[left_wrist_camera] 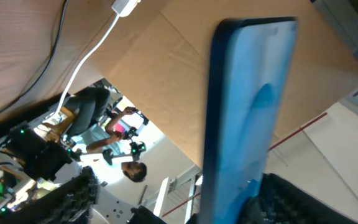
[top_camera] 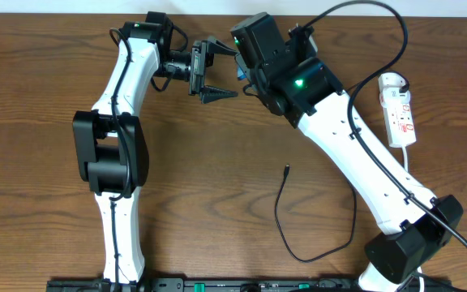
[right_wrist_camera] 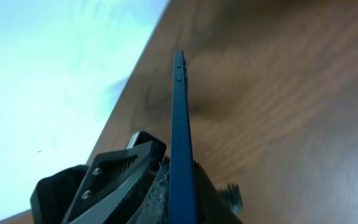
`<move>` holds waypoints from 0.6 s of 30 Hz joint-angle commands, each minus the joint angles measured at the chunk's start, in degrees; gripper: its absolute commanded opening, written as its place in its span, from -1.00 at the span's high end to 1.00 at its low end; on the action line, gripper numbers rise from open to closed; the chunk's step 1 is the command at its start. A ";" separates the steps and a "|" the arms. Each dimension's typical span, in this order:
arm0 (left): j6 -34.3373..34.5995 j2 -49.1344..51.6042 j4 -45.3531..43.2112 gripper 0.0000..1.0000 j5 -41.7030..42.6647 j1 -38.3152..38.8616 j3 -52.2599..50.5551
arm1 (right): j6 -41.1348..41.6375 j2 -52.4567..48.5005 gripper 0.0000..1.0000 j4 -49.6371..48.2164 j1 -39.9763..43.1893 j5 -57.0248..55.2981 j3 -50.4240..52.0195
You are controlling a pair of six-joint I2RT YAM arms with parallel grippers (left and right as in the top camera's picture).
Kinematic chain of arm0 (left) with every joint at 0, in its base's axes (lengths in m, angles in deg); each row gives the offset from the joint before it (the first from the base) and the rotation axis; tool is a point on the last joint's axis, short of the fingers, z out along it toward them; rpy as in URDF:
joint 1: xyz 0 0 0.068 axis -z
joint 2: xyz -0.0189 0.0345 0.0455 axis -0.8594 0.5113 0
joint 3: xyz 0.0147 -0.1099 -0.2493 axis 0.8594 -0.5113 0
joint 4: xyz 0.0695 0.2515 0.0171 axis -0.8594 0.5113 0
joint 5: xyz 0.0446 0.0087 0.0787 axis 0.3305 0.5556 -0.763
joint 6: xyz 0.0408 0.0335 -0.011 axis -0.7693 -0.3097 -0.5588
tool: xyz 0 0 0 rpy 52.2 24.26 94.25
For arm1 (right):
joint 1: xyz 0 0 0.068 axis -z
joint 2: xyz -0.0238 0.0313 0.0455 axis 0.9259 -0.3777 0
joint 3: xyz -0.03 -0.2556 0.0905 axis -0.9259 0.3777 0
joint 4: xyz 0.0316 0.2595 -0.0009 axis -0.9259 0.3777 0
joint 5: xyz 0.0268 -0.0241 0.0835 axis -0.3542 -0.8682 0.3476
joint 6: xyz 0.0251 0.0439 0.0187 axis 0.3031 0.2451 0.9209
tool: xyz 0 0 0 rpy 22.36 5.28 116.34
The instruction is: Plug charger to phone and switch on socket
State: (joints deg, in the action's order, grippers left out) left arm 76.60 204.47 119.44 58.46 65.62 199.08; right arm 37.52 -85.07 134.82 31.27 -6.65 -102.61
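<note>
The phone, blue-screened, is held off the table. It shows edge-on in the right wrist view (right_wrist_camera: 180, 124), and only a small blue part of it (top_camera: 240, 71) shows from overhead. My right gripper (right_wrist_camera: 176, 171) is shut on its lower end. My left gripper (top_camera: 227, 73) is open, with a finger on each side of the phone. In the left wrist view the phone (left_wrist_camera: 247, 106) stands close to one finger of the left gripper (left_wrist_camera: 185, 208). The charger cable lies on the table with its tip (top_camera: 287, 170) free. The socket (top_camera: 398, 109) lies at the right.
The charger cable loops (top_camera: 298, 253) toward the front edge, beside the right arm's base. The socket's white cord (top_camera: 410, 166) runs down behind the right arm. A thick black cable arcs over the table's back right.
</note>
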 commanded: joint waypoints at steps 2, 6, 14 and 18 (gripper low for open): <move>2.56 -2.16 0.33 -0.45 1.38 -0.09 -0.04 | 10.08 1.73 0.92 2.40 -0.44 1.57 -1.49; 4.48 -2.16 0.33 -0.41 1.38 -0.09 -0.04 | 19.39 1.62 0.94 8.07 -0.44 1.55 -1.33; 4.46 -2.16 0.44 -0.23 1.38 -0.09 -0.04 | 27.82 1.60 0.97 7.72 -1.07 1.55 -1.31; 4.46 -2.16 0.98 -0.23 1.38 -0.09 -0.04 | 29.38 1.44 0.97 6.29 -1.07 1.31 -1.31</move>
State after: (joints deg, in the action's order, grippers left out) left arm 80.82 204.47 119.88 58.48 65.62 199.08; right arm 62.88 -85.07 142.49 30.44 -3.88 -102.61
